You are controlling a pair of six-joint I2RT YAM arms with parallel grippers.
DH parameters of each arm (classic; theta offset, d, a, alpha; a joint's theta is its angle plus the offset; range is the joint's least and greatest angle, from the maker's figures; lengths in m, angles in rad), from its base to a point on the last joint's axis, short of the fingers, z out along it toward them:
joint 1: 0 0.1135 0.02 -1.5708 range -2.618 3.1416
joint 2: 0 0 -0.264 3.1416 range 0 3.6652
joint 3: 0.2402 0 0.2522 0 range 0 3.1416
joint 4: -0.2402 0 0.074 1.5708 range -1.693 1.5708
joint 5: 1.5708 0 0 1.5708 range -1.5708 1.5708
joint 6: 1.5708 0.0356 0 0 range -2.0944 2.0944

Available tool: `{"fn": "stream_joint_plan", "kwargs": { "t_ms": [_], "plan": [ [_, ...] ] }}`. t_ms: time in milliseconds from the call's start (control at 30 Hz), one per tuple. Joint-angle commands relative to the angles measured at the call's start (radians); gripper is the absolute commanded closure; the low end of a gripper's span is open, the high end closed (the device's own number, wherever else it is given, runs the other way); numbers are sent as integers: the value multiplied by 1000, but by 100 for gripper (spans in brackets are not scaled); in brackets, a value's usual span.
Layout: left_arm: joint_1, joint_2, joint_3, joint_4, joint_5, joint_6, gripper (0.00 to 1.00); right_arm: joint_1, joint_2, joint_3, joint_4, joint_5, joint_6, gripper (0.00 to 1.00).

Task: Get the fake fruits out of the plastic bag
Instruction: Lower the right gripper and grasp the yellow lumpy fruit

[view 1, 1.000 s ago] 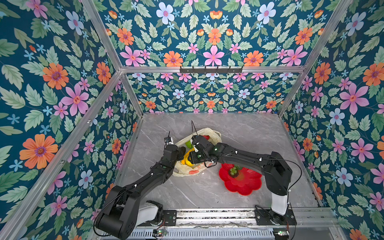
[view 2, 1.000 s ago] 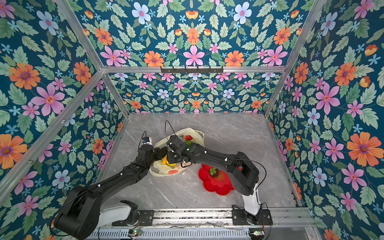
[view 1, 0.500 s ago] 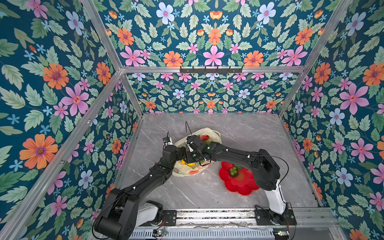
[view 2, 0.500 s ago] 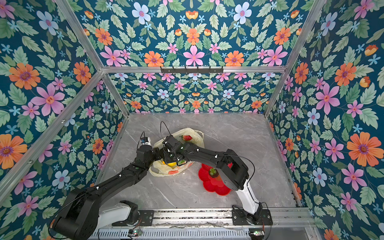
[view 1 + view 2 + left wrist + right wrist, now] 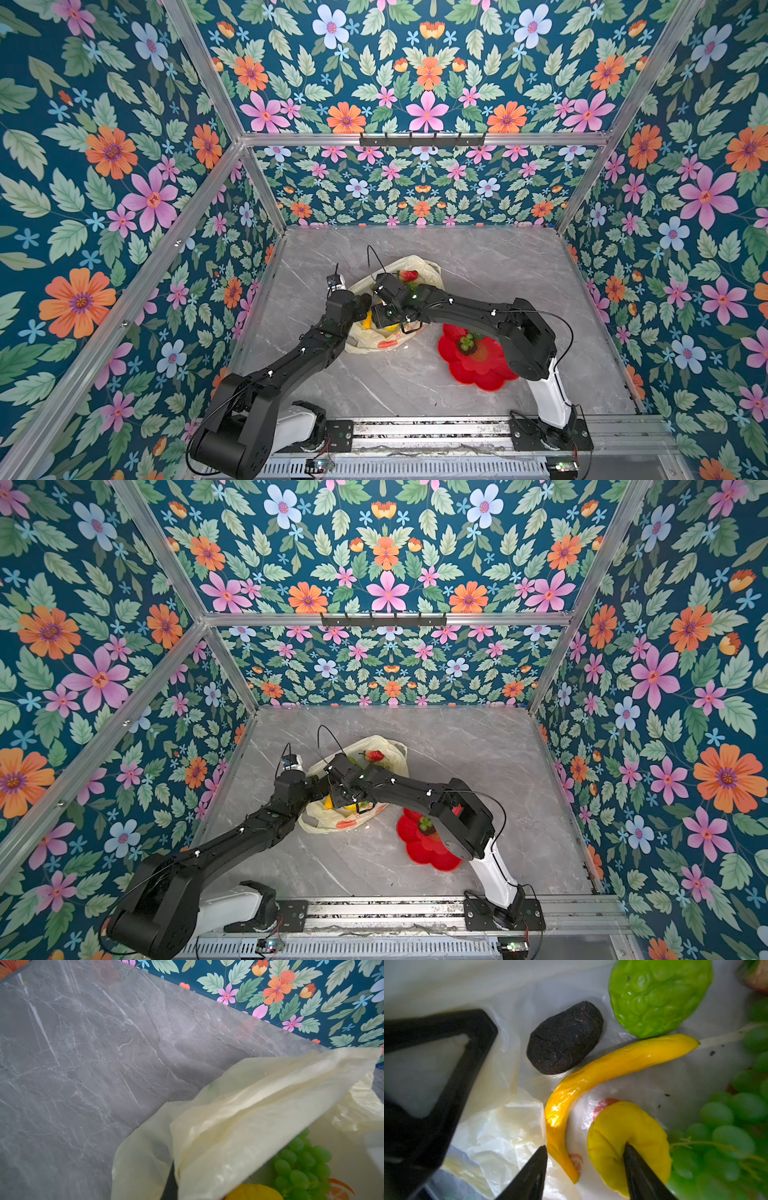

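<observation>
— Fingers first. State of the left fingers?
— Pressed together, pinching a fold of the plastic bag at its left rim. From the left wrist, just a dark sliver between cream folds, with film draped up and over.

— And the bag?
— Lying open on the counter, left of the middle and nearer the left edge than the right. Same spot in both top views.

— Inside it?
— From the right wrist: dark avocado just beside a bumpy lime-green fruit. Yellow banana curving past both. Yellow citrus tucked into that curve, green grape bunch against its other side. In a top view, red strawberry at the bag's far end, toward the back edge.

— Right fingers?
— Spread apart, down in the bag's mouth, gripping nothing. One tip touching the dent of the citrus, the other on bare film, thin end of the banana between the two.

— Further right?
— Red flower-shaped plate, apart from the bag, toward the front right of the counter. Second grape bunch resting on it. Partly hidden under the right arm.
</observation>
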Motion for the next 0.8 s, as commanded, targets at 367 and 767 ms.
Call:
{"fn": "stream_joint_plan", "kwargs": {
  "t_ms": [367, 767],
  "plan": [
    [1, 19, 13, 15, 2, 0, 100, 1, -55, -55, -72, 116, -48, 40],
    [2, 25, 16, 15, 5, 2, 100, 3, -3, -60, -66, 118, -56, 31]
  ]
}}
